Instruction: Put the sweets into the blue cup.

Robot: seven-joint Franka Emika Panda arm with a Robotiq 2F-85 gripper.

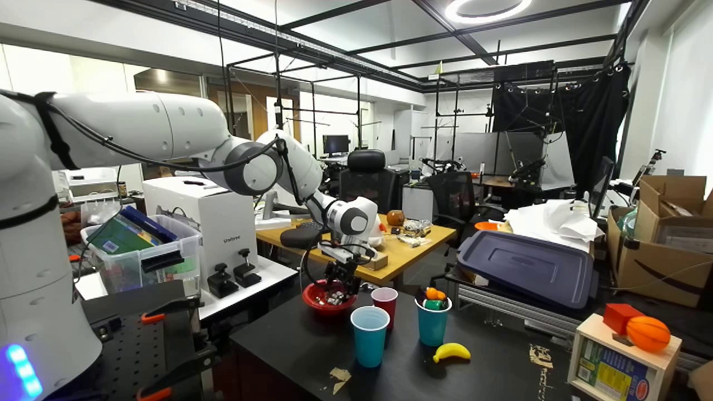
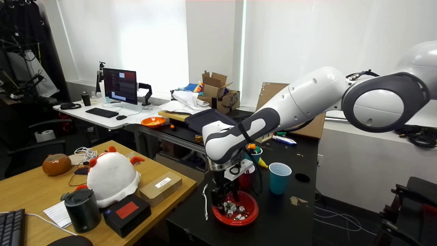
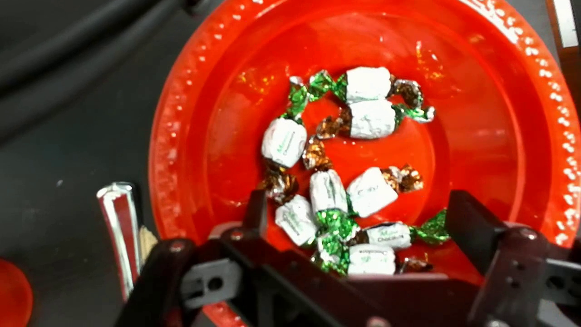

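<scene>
From afar I hang the arm over the red bowl, empty gripper spread wide, seemingly for a grab; at the bowl's two o'clock in an exterior view stands a blue cup, presumably awaiting sweets lying in the bowl.

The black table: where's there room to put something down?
There's bare table between the banana and some torn tape, before the wooden box. Another patch lies between the red bowl, the front blue cup and the table's edge. It's crowded around the red bowl: the open gripper is over it and the red cup stands close.
</scene>
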